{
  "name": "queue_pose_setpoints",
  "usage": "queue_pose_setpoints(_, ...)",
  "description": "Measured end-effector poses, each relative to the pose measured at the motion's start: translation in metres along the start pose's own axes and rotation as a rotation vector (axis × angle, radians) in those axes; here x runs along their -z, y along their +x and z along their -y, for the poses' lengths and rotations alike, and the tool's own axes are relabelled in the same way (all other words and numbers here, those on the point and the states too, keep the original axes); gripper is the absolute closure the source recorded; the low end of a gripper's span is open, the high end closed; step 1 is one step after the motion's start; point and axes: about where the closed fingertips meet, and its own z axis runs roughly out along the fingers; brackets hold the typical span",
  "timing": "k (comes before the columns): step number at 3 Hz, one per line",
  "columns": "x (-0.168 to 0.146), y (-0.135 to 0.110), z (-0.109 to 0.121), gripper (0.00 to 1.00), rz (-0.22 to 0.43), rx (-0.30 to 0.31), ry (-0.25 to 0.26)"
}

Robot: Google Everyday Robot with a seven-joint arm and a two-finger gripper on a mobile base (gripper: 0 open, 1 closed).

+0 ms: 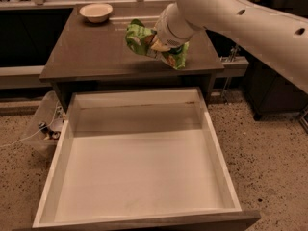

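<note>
Overhead, gripper [155, 43] clenched on green chip bag [153, 43], bag sticking out both sides of claw. Below claw: dark table [91, 52]. Nearer camera: open drawer [139, 167]. Far left: bowl [96, 11].

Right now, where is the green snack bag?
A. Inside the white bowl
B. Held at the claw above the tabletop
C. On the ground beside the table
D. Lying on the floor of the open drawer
B. The green snack bag sits at the claw on the end of the arm, above the brown table; the open drawer shows only its bare floor, and the bowl stands apart at the table's far corner.
</note>
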Motion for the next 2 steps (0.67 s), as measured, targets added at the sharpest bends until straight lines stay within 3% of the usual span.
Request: queue_pose_setpoints(2,-0.0086,0.0035,0.0028,1.0,0.01,-0.034,0.003)
